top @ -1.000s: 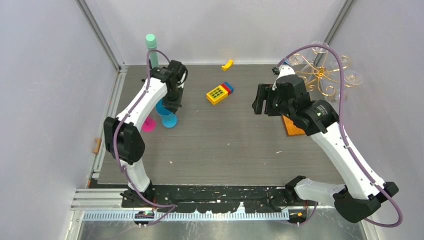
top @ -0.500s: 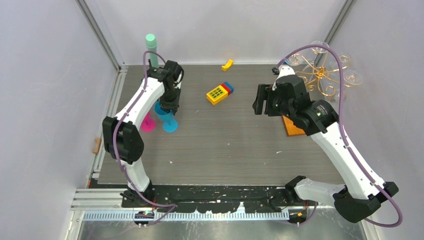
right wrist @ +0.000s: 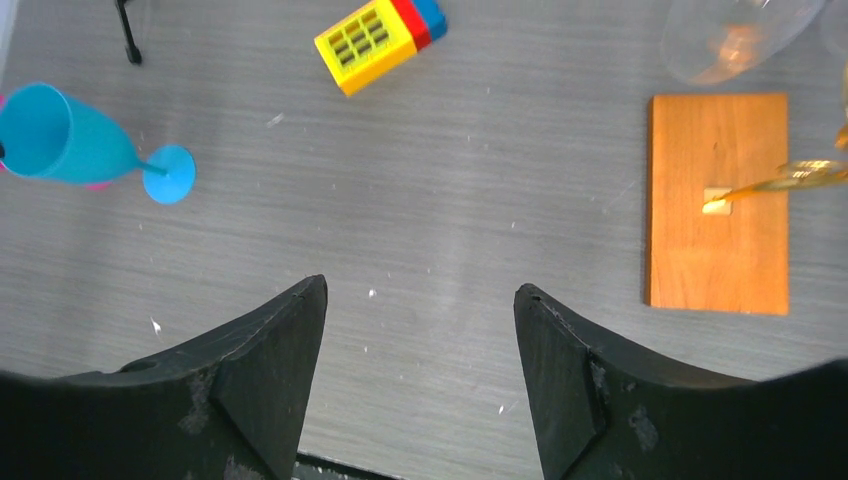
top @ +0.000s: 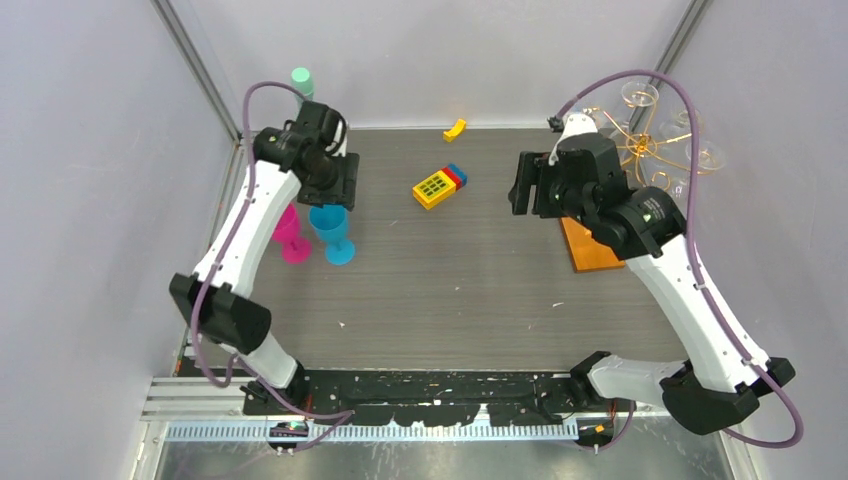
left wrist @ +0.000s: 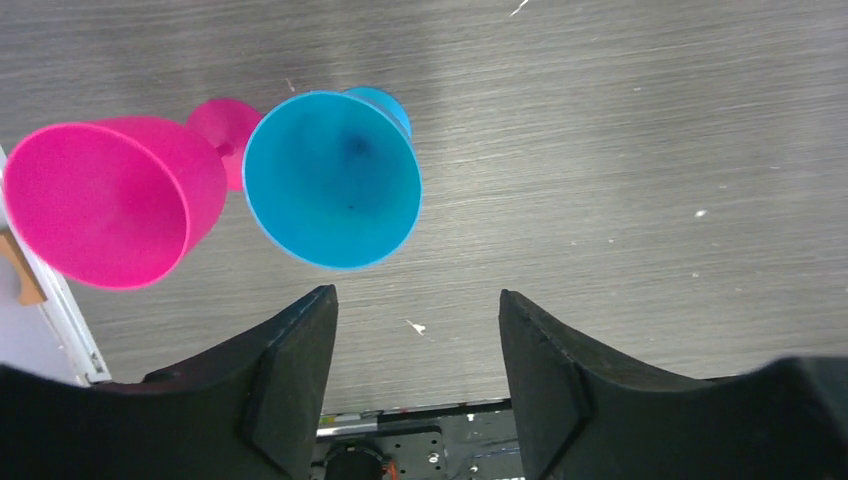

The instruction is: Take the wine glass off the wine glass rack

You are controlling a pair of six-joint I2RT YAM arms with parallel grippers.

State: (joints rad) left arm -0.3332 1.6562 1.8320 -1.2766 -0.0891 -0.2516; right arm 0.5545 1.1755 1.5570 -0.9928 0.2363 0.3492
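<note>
The rack (top: 640, 150) stands at the far right of the worktop (top: 450, 290), its gold wire arms rising from an orange wooden base (right wrist: 716, 200), with clear glasses (top: 640, 95) hanging from the arms. Far to the left of the rack, across the worktop, the blue glass (left wrist: 330, 178) stands upright on its foot, free of the rack and touched by nothing. The pink glass (left wrist: 100, 200) stands just beyond it, farther still from the rack. The left hand (left wrist: 417, 300) hangs above the blue glass, fingers spread and holding nothing. The right hand (right wrist: 420, 290) hovers just left of the rack, fingers spread wide and empty. A yellow toy block (top: 437, 186) lies between the rack and the blue glass.
</note>
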